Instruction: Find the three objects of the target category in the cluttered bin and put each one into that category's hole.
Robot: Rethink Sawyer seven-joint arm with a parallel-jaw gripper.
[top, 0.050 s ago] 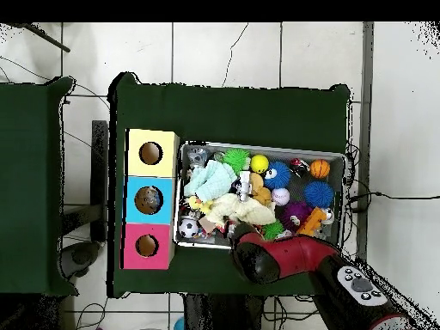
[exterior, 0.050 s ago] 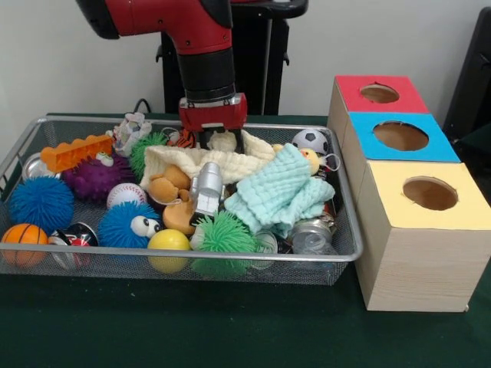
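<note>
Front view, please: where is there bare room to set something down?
The green table is bare in front of the bin, and below the yellow box. The bin itself is packed throughout, and the claw hangs over its far side.

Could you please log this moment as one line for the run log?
gripper: low at bin far edge, over cream cloth; fingers: cannot tell; holes: red, blue, yellow
</note>
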